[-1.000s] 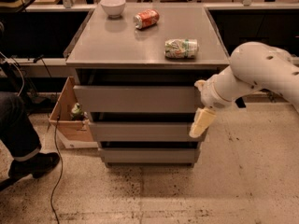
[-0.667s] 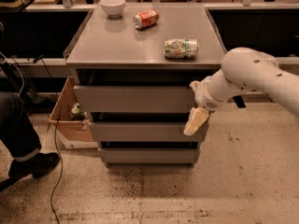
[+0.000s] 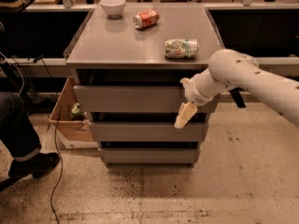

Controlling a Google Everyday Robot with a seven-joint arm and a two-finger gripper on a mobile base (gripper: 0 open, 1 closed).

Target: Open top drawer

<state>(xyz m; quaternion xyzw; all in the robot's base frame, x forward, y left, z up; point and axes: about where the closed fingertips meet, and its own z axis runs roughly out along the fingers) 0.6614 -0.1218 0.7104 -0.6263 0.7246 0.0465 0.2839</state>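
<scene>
Hanging at top drawer, one claw, two cans, one bowl

Left side blocked: cardboard box; jaws at top drawer front.

Single view only. The scene is seen from in front of the cabinet and above its top, tilted down, facing the drawer fronts. Medium range: the whole cabinet is framed, from the bowl at the far left of the top down to the floor nearest the camera. The top drawer is seen head-on, mid-frame. The gripper is caught at that drawer's right end, the arm entering from the right edge.
</scene>
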